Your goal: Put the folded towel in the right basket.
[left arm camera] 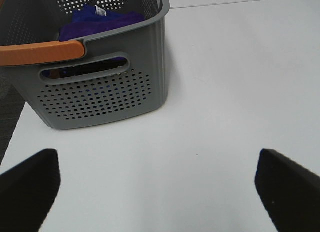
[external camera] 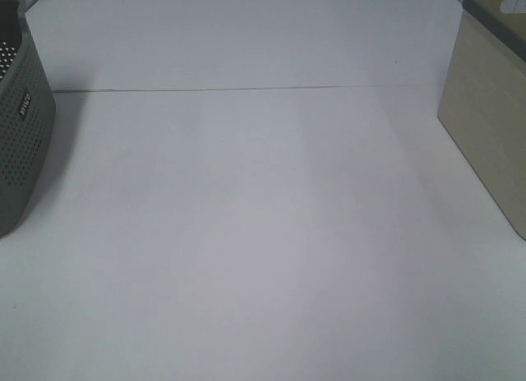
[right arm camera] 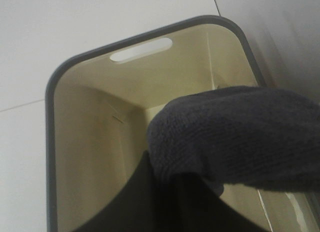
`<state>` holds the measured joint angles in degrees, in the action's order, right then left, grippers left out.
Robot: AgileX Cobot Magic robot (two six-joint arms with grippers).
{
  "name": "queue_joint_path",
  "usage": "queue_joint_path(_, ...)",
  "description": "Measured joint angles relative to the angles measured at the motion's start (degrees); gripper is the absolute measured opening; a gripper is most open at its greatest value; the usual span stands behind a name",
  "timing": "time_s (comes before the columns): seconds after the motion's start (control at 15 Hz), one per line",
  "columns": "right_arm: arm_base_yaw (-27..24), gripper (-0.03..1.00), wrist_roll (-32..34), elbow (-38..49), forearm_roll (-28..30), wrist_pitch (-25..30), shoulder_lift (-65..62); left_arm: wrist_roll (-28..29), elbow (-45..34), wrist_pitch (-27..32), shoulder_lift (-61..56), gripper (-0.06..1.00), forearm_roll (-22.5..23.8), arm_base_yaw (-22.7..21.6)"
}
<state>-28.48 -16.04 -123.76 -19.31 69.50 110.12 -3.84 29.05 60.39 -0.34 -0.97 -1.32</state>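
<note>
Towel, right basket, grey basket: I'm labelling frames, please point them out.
folded towel (right arm camera: 235,137), right wrist view, rounded fold.
right basket (right arm camera: 95,142), right wrist view, inner wall.
grey basket (left arm camera: 100,97), left wrist view, perforated wall.

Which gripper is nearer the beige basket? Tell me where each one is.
Right. The right gripper holds the grey towel over the open beige basket; the left gripper hangs open over the table near the grey perforated basket.

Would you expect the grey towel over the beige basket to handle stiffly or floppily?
Likely floppy: the grey towel bulges in soft rounded folds. Its fuzzy pile should resist slipping. Probably light, given that airy texture.
</note>
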Motion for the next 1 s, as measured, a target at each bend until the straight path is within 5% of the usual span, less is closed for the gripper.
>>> queue_joint_path(0.2, 0.0, 0.19, 0.0, 4.13, 2.92, 0.23, 0.0, 0.0, 0.0, 0.0, 0.0, 0.99, 0.0, 0.0)
queue_joint_path(0.4, 0.0, 0.83, 0.0, 6.65, 5.56, 0.52, 0.0, 0.0, 0.0, 0.0, 0.0, 0.99, 0.0, 0.0)
queue_joint_path(0.53, 0.0, 0.94, 0.0, 6.82, 5.79, 0.52, 0.0, 0.0, 0.0, 0.0, 0.0, 0.99, 0.0, 0.0)
queue_joint_path(0.8, 1.2, 0.98, 0.57, 6.82, 3.38, 0.52, 0.0, 0.0, 0.0, 0.0, 0.0, 0.99, 0.0, 0.0)
queue_joint_path(1.0, 10.31, 0.98, 8.59, 6.82, 14.15, 0.46, 0.0, 0.0, 0.0, 0.0, 0.0, 0.99, 0.0, 0.0)
